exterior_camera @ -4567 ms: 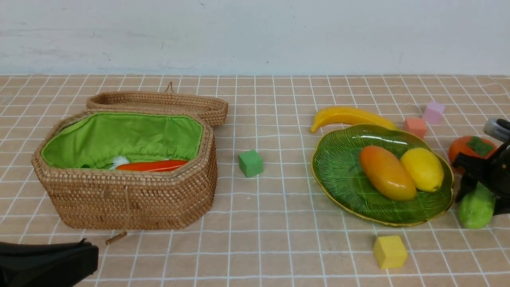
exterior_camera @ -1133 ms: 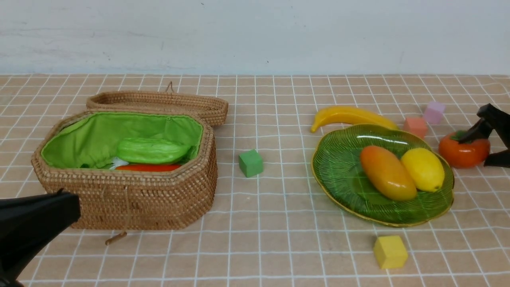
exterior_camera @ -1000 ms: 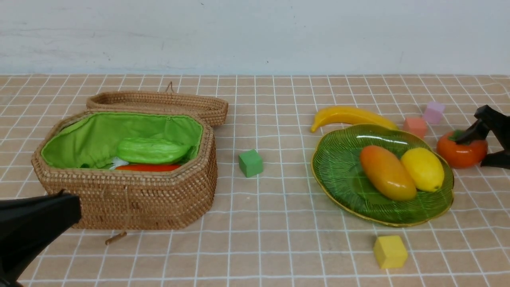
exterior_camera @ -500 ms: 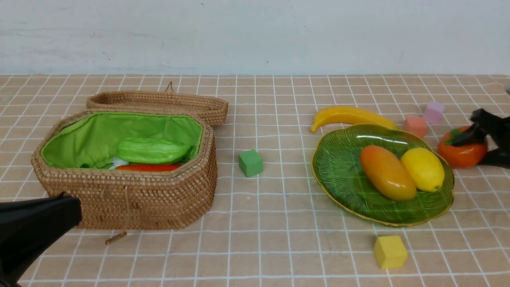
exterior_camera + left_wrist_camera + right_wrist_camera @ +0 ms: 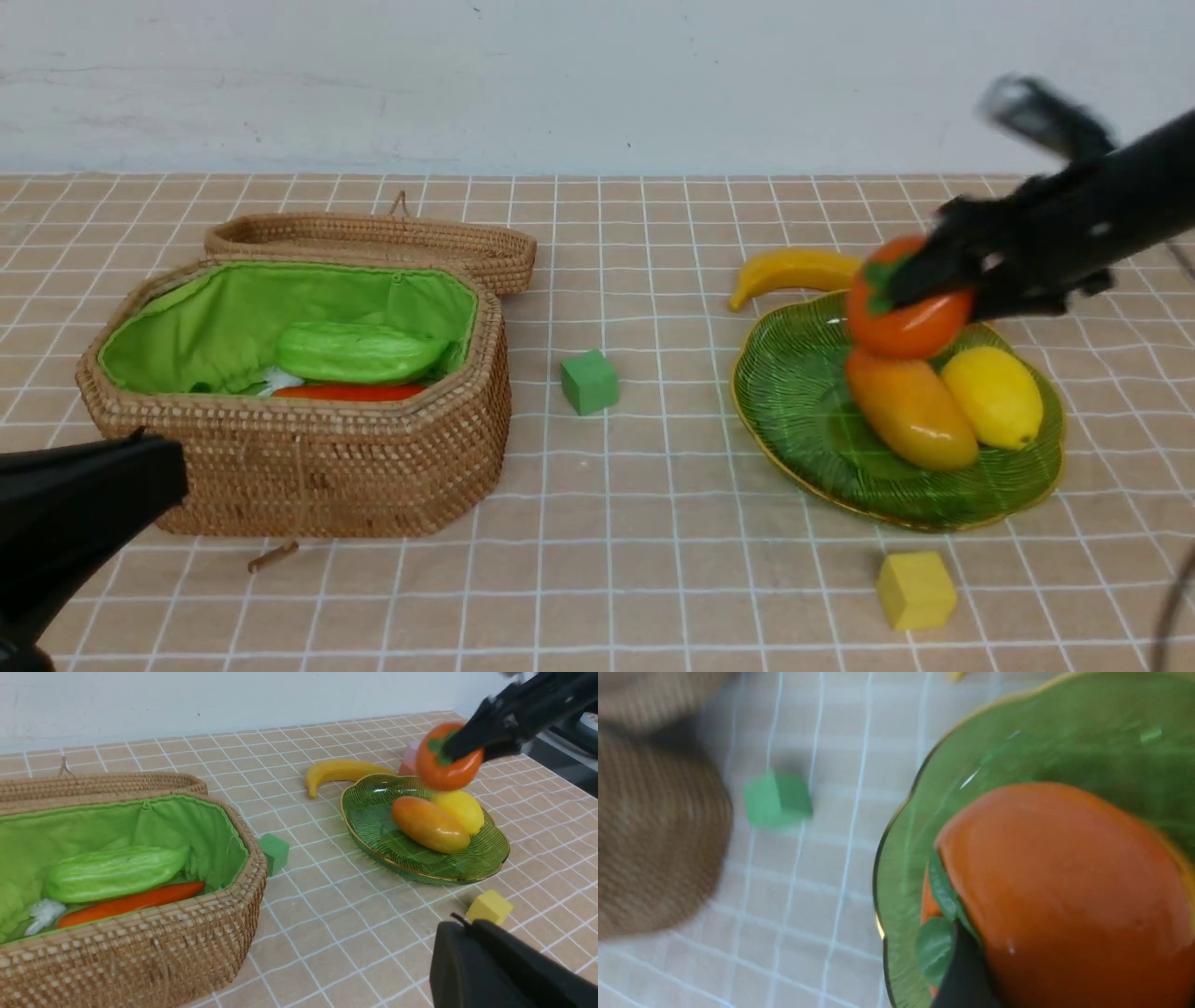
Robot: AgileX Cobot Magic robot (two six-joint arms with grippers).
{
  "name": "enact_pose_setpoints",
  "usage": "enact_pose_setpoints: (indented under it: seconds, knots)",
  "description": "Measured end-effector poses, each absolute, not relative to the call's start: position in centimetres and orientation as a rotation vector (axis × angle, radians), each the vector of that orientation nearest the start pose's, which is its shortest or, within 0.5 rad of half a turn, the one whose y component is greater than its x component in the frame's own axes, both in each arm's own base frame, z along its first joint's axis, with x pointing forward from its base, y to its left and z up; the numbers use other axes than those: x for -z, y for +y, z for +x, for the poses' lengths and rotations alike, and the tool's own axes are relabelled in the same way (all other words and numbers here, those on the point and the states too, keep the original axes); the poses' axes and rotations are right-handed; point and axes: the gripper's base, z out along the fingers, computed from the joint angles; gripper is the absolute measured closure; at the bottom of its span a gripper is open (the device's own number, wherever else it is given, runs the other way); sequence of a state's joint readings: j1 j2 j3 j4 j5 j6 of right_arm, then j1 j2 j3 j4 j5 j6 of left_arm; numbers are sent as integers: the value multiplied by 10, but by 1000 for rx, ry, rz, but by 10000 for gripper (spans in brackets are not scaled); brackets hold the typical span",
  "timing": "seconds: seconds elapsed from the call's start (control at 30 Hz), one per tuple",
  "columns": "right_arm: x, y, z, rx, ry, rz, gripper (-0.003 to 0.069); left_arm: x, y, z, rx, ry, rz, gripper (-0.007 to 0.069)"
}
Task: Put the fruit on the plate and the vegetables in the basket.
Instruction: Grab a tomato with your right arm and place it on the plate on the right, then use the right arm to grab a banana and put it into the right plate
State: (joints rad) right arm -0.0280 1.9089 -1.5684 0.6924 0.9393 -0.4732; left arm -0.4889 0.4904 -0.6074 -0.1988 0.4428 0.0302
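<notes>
The round orange persimmon with its green calyx hangs in the air over the far side of the green glass plate. My right gripper is shut on it, and one black finger presses by the calyx. On the plate lie the mango and the lemon. The banana rests on the cloth just behind the plate. The wicker basket stands open at the left with the light-green gourd on top of the carrot. My left gripper is shut and empty, high in front of the basket.
A green cube sits between basket and plate. A yellow cube lies in front of the plate. The basket's lid lies folded back behind it. The right arm reaches in from the right, above the plate's far edge.
The right gripper closed on the persimmon on the cloth right of the plate, lifted it and carried it left to above the plate. The left gripper has stayed put.
</notes>
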Motion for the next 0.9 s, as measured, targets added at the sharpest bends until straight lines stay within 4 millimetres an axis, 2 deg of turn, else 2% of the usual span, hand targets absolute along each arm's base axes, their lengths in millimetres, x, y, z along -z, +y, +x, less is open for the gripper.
enact_pose_setpoints:
  seconds: [0.07,0.13,0.27,0.4,0.5,0.57,0.6,0.63,0.67,0.7,0.73,0.77,0.83,0.9]
  knots:
    - [-256,57,421,-581,2536,-328,155,-342,-53,83,520,1793,381,617]
    - [-254,63,423,-498,2524,-404,127,-342,-53,83,515,1791,386,617]
    - [-252,66,422,-400,2534,-475,7,-342,-53,83,511,1790,390,617]
    - [-259,66,420,-410,2567,-505,-20,-342,-53,83,510,1789,392,617]
    - [-277,67,422,-415,2555,-529,17,-341,-53,83,509,1789,392,617]
    - [-294,67,425,-385,2518,-550,81,-341,-53,83,509,1790,392,617]
    - [-307,65,428,-341,2481,-568,137,-341,-53,83,509,1792,393,617]
    - [-309,65,429,-339,2474,-570,137,-341,-53,83,509,1792,393,617]
    - [-318,62,435,-283,2447,-598,201,-341,-53,83,509,1792,393,617]
    - [-320,62,436,-277,2443,-601,209,-341,-53,83,509,1792,393,617]
    - [-327,58,448,-238,2407,-627,258,-341,-53,83,509,1792,393,617]
    - [-327,58,448,-239,2408,-627,258,-341,-53,83,509,1792,393,617]
    - [-324,53,472,-209,2367,-668,277,-341,-53,83,509,1795,394,617]
    - [-302,51,494,-202,2372,-704,263,-340,-53,83,506,1807,401,617]
